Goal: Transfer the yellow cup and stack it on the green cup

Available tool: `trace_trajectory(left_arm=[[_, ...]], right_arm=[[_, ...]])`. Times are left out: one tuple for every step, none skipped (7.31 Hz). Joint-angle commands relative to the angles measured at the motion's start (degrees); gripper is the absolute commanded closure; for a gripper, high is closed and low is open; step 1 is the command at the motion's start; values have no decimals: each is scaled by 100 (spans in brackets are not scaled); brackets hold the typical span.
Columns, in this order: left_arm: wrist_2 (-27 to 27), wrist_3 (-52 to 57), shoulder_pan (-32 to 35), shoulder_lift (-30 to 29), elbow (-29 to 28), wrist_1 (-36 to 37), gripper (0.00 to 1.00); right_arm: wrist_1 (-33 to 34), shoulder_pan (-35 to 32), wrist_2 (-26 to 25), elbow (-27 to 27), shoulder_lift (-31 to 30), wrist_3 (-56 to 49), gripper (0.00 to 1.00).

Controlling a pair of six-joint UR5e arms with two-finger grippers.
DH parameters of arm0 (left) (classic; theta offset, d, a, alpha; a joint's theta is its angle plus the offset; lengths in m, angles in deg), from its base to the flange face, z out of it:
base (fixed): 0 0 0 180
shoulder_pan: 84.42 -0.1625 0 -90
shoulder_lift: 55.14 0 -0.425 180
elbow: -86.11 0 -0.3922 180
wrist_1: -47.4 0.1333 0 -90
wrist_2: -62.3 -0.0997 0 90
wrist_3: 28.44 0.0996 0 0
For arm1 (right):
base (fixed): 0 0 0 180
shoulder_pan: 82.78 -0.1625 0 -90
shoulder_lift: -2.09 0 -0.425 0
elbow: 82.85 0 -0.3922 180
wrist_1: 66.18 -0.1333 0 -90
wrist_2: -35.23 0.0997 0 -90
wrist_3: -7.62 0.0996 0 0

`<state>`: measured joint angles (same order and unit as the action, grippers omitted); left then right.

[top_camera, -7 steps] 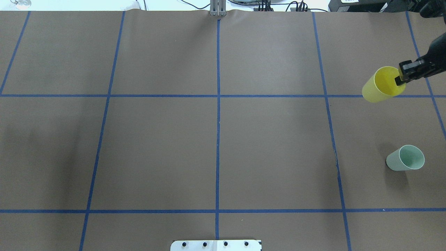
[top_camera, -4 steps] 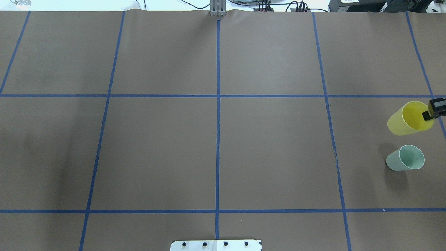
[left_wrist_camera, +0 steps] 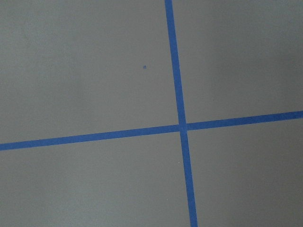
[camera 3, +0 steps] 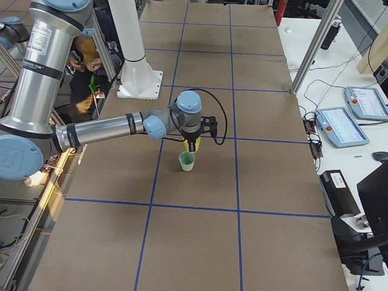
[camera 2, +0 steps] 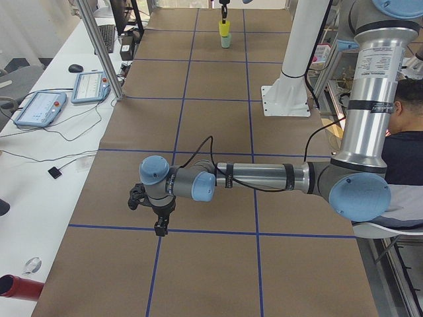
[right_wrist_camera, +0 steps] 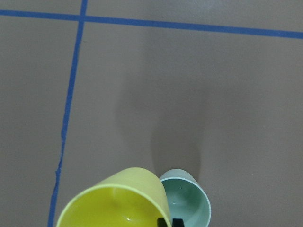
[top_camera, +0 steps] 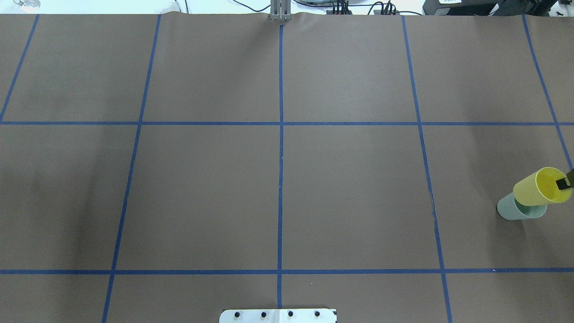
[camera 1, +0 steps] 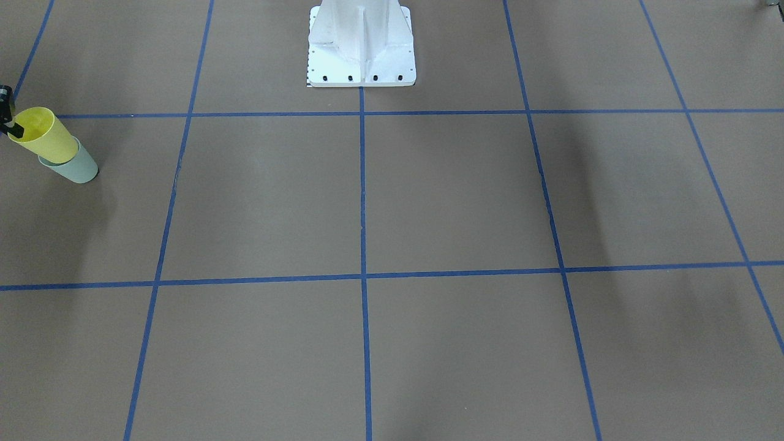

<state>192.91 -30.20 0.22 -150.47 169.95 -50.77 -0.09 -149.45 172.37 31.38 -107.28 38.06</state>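
Note:
The yellow cup (top_camera: 538, 189) hangs tilted in my right gripper (top_camera: 564, 183), which is shut on its rim at the table's right edge. It is just above the upright green cup (top_camera: 507, 209) and overlaps the green rim in the overhead view. The right wrist view shows the yellow cup (right_wrist_camera: 113, 203) beside the open mouth of the green cup (right_wrist_camera: 187, 201). The front view shows yellow (camera 1: 43, 136) over green (camera 1: 76, 168). My left gripper (camera 2: 160, 228) hovers over bare table far from both cups. I cannot tell whether it is open or shut.
The robot's white pedestal (camera 1: 361, 43) stands at the table's middle near edge. Blue tape lines (top_camera: 280, 134) grid the brown table. A desk with tablets (camera 3: 336, 124) and a metal post (camera 3: 315, 42) lie beyond the far edge. A person (camera 2: 403, 132) sits behind the robot.
My right gripper has carried the yellow cup toward the robot's side of the table, from well beyond the green cup to just above it. The green cup has not moved.

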Motion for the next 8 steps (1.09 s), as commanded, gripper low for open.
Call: trace_trajectory(left_arm=[[0, 0, 0, 6, 27, -1, 0], [0, 0, 0, -3, 28, -1, 0], [0, 0, 0, 6, 45, -1, 0], [0, 0, 0, 6, 71, -1, 0], [0, -9, 0, 6, 71, -1, 0], [-9, -9, 0, 6, 80, -1, 0], [-9, -9, 0, 6, 89, -1, 0], [-9, -9, 0, 6, 89, -1, 0]], right_arm=[[-290, -66, 164, -112, -137, 242, 100], [-290, -57, 103, -120, -146, 234, 100], [-281, -57, 85, -138, -146, 242, 100], [-281, -48, 15, -146, -129, 243, 100], [-281, -48, -12, -155, -103, 243, 100], [-281, -40, -21, -155, -94, 234, 63], [-281, -40, -21, -147, -85, 234, 1], [-281, -40, -21, -155, -59, 234, 0]])
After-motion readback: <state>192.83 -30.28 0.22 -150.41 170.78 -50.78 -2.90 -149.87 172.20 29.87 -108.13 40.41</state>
